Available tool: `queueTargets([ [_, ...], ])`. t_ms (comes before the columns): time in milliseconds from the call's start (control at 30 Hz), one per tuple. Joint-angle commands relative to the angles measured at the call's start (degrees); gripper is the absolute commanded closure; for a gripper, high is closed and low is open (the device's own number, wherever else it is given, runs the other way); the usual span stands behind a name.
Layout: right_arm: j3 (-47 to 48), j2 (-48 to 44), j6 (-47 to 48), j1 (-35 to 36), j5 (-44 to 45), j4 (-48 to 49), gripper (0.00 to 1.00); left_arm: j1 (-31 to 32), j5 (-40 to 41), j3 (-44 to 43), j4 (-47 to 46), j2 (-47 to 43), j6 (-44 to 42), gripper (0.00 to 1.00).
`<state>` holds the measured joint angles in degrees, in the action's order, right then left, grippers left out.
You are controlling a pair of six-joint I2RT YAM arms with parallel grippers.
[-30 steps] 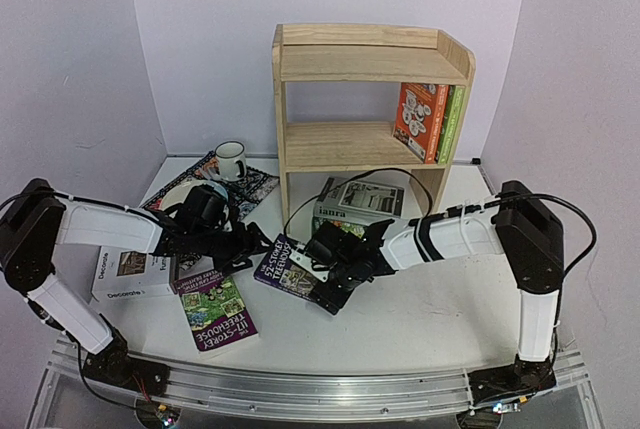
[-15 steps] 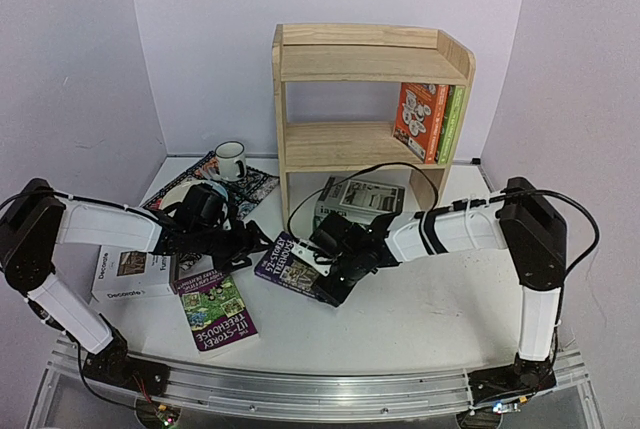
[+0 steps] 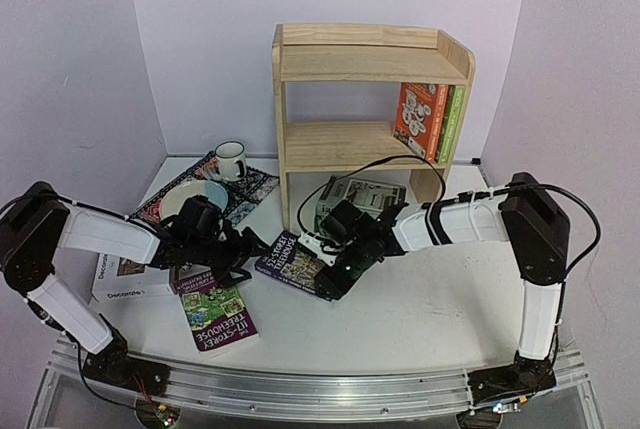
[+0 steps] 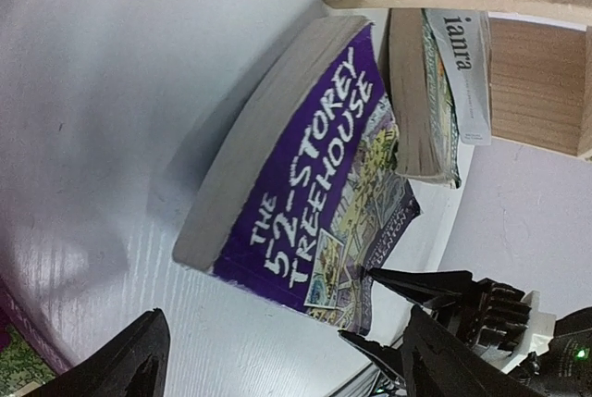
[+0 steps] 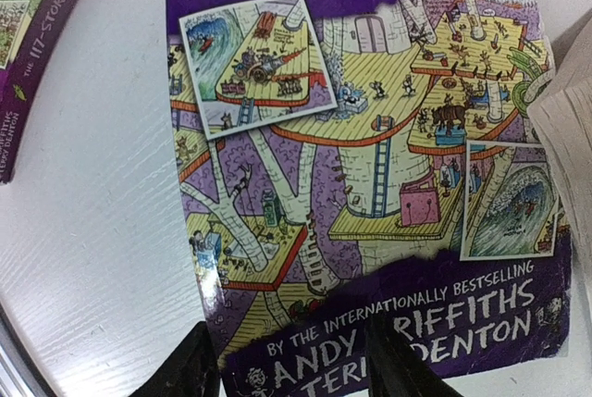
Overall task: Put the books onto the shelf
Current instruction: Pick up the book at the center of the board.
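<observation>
1. Pine shelf [image 3: 370,59] stands at upper centre of the top view. An orange book [image 3: 418,121] and a green book [image 3: 452,124] stand upright at the right end of its middle tier. The ianra book [image 3: 365,194] lies flat in the bottom bay.
2. Same view, tabletop [image 3: 430,309]: the purple book [image 3: 290,259] lies flat at centre, just in front of the shelf. The left fingers [image 3: 245,252] are just left of it, and the right fingers [image 3: 335,271] are at its lower right corner. A green-and-purple book [image 3: 218,317] lies at lower left. The white Decorate book [image 3: 120,284] is at far left, partly under the left arm.
3. Left wrist view: the left fingers [image 4: 139,360] are spread wide at the bottom edge, with nothing between them. The purple book [image 4: 305,184] sits at centre frame. The ianra book [image 4: 444,82] is at upper right.
4. Right wrist view: the purple book's cover [image 5: 370,138] fills the frame. The right fingers [image 5: 190,365] stand partly apart at the bottom edge over its lower margin, clamping nothing. Whether they touch the cover I cannot tell.
</observation>
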<state>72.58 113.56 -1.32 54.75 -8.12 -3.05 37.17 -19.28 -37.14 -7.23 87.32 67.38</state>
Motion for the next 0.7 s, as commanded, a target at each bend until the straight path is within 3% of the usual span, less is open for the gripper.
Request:
queueTargets([
  [0, -2.6, 3.9, -2.8, -0.7, -3.2, -6.4, 0.49, -0.3, 1.3, 1.8, -2.2, -1.2, 5.4, 0.11],
  [667, -1.7, 3.8, -2.9, -0.9, -3.4, -6.3, 0.49, -0.2, -1.2, -1.1, -17.1, 9.7, 6.6, 0.23],
])
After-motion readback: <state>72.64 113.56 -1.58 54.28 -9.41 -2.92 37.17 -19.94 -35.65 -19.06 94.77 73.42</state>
